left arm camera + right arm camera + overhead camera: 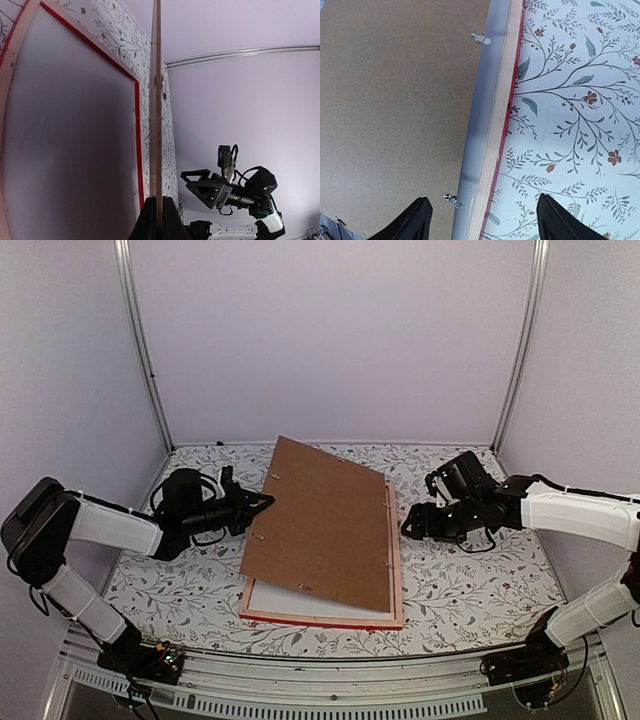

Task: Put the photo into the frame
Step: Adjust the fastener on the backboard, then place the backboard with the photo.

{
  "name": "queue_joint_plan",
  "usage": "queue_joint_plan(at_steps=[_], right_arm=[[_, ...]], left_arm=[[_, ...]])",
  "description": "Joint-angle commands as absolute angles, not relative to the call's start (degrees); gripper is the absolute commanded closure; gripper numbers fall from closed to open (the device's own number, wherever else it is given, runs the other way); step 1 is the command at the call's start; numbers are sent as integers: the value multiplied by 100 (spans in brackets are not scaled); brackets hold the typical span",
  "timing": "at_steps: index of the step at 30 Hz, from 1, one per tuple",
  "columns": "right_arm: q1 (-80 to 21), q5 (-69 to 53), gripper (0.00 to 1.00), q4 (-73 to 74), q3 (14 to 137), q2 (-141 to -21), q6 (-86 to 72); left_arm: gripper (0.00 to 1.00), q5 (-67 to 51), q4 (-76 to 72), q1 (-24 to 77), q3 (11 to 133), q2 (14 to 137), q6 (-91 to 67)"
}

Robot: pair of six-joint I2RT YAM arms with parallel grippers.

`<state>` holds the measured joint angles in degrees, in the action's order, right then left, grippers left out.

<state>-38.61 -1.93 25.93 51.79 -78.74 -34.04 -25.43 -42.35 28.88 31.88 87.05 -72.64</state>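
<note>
Black fingers of the left hand (pixel 158 211) sit at the bottom of its wrist view, clamped together on the thin edge of the plain brown rectangular backing board (pixel 320 520). That board runs straight away from them, seen edge-on. From above, the held edge is the raised one. The board slopes down from the left hand to its far edge, which rests low on the side nearest the right hand (pixel 485 222).

Below the left hand, under the tilted board, lies the thin-railed rectangular picture frame (pixel 397 575), flat on the desk (pixel 470 580) (a leafy floral cover). Its pale wood back faces up, and the red front shows only as a line along the edges. Within its rails lies a white sheet (pixel 300 602). Whether this is the photo cannot be told, as only a blank side shows.

The right hand hovers with its fingers wide apart, holding nothing. The frame's wooden rail passes directly beneath the gap between them. Two small silver metal clips (pixel 480 38) sit on the board's edge just beside that rail, one near the fingers and one further ahead.
</note>
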Motion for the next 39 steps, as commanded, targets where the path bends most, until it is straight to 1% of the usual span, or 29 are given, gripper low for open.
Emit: queue_joint_plan(at_steps=[1, 8, 39], right_arm=[[-3742, -31, 24, 2759, 5049, -7635, -3253], [-3648, -30, 24, 2721, 4882, -7605, -3225], [-3604, -92, 25, 2533, 4689, -7811, -3215]], left_arm=[[100, -2703, -5022, 2980, 3274, 8902, -7395], [100, -2820, -5330, 2998, 3274, 9205, -7575], [100, -2753, -5253, 3049, 3168, 9382, -7585]])
